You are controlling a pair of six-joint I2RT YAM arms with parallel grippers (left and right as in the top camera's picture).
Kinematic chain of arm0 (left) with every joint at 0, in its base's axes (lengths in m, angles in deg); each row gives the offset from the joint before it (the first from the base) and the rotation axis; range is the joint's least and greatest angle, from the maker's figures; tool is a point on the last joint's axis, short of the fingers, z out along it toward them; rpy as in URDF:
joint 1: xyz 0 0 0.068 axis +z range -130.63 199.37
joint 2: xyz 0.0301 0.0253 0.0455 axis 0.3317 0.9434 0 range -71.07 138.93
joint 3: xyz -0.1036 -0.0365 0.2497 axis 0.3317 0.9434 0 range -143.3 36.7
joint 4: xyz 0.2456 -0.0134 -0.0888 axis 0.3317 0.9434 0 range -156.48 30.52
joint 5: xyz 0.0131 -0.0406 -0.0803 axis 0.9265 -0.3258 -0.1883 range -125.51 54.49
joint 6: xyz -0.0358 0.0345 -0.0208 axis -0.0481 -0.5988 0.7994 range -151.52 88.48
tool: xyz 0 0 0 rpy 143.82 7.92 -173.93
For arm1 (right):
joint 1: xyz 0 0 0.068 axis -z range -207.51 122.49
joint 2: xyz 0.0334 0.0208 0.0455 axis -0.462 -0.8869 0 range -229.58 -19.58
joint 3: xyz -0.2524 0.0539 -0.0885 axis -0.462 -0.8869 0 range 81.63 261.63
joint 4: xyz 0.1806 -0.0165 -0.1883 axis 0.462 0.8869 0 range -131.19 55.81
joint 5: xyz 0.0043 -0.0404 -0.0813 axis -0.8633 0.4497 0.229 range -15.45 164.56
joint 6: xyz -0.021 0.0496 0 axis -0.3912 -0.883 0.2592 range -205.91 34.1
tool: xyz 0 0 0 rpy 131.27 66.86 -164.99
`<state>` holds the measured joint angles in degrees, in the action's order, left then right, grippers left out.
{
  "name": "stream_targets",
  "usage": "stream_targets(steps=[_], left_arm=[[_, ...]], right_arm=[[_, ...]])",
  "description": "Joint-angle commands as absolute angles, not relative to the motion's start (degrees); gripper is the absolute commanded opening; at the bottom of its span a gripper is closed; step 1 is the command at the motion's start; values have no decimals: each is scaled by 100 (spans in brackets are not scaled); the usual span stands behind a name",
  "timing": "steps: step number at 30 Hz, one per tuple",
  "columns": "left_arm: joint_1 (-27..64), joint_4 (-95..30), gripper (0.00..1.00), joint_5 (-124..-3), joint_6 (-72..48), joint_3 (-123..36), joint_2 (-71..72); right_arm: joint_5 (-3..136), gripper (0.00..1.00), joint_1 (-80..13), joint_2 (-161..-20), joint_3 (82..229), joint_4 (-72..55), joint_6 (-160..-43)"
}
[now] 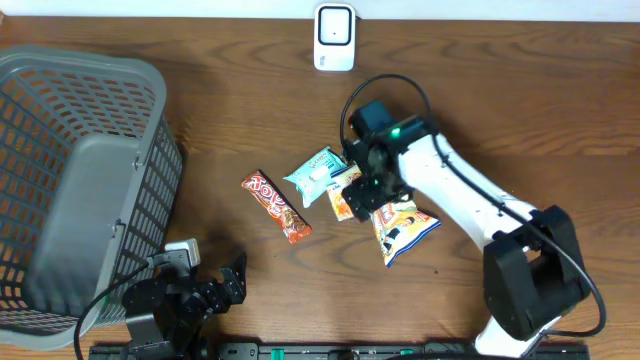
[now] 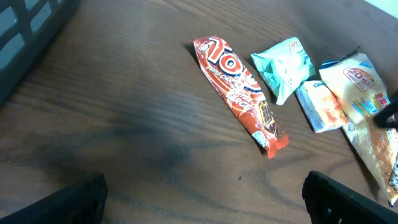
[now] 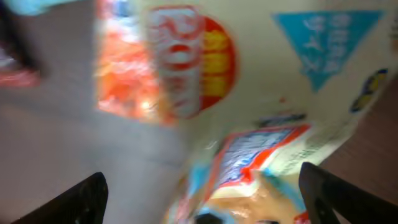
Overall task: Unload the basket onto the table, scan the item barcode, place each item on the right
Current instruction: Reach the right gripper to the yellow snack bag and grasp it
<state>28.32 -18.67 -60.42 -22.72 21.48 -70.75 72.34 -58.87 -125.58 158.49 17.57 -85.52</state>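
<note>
1. Right tool (image 1: 372,190) spread wide, pinching nothing, low over the middle of the surface (image 1: 520,100)
2. Yellow snack bag (image 1: 405,228) lies flat right under it and runs off near-right; wrist view blurred, bag fills it
3. Left tool (image 1: 228,285) spread, empty, near-left, well apart from bag; right arm is nearer
4. Scanner (image 1: 334,37) stands at far edge; bag likely needs carrying far-left to it
</note>
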Motion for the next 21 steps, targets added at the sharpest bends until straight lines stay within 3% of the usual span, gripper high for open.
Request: stream_targets(steps=[1,4,5,6,7,10,11,14,15,21], left_arm=[[2841,-1852,98,-6009,-2264,2159,-7084],[2841,-1852,98,-6009,-2264,2159,-7084],[2841,-1852,98,-6009,-2264,2159,-7084],[2841,-1852,98,-6009,-2264,2159,-7084],[2841,-1852,98,-6009,-2264,2159,-7084],[2841,-1852,98,-6009,-2264,2159,-7084],[2841,-1852,98,-6009,-2264,2159,-7084],[2841,-1852,98,-6009,-2264,2159,-7084],[2841,-1852,98,-6009,-2264,2159,-7084],[2841,-1852,98,-6009,-2264,2159,-7084]], right_arm=[[8414,89,-6044,-12495,15115,1200,-8972],[8737,88,-6044,-12495,14481,437,-8970],[8917,71,-6040,-12495,14199,76,-8965],[9067,39,-6040,-12506,13982,-219,-8968],[9201,24,-6040,-12519,13825,-435,-8968],[9415,12,-6040,-12582,13427,-897,-8941],[9363,1,-6040,-12604,13346,-940,-8913],[8104,1,-6038,-12589,13418,-667,-8697],[7039,1,-5998,-12575,13685,-315,-8559],[4537,1,-5500,-12575,15069,1645,-7820]])
